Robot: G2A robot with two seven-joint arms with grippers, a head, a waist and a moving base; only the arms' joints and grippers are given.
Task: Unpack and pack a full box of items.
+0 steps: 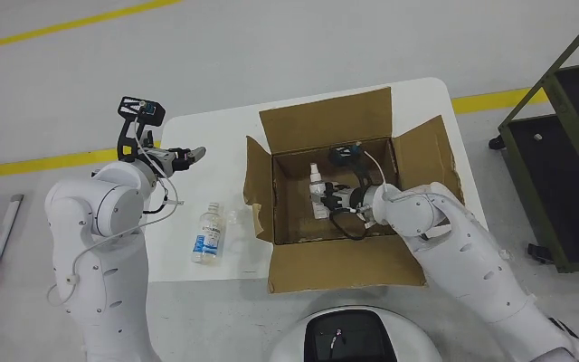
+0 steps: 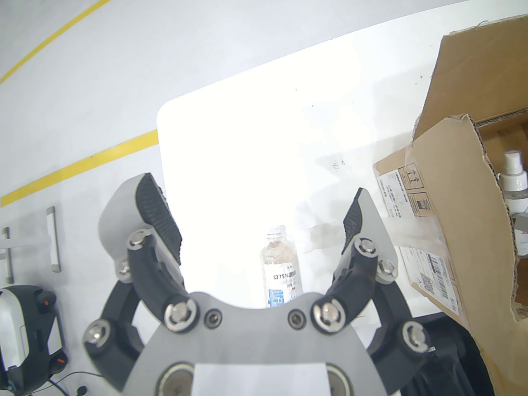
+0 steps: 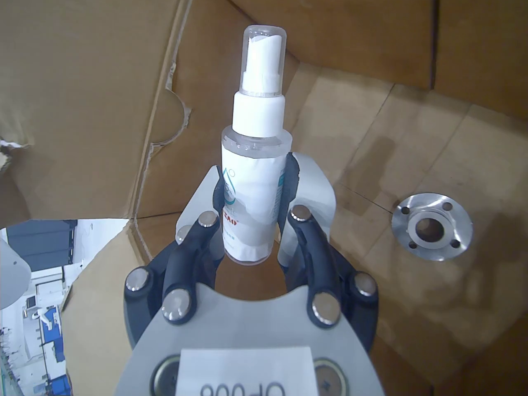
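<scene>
Spray bottle (image 3: 252, 175) clamped in right gripper (image 3: 255, 186), down inside the box (image 3: 103, 84); judged an unpack lift.

Right gripper is closed narrow on the labelled lower body, cap pointing away from the wrist. Cannot tell if the base rests on the box floor. A metal flange (image 3: 432, 231) lies on that floor, beside and apart. Left gripper (image 2: 255, 199) is spread wide and empty, above the far-left part of the surface (image 2: 268, 125). A clear bottle (image 2: 280, 265) lies on its side at the near left, just outside the box's left flap (image 1: 258, 195). To do the lift well, raise the bottle straight until the cap clears wall and flap, then carry it across. The label looks slick and the hold sits low, so keep the squeeze steady. Set it beside the clear bottle, not touching it.
</scene>
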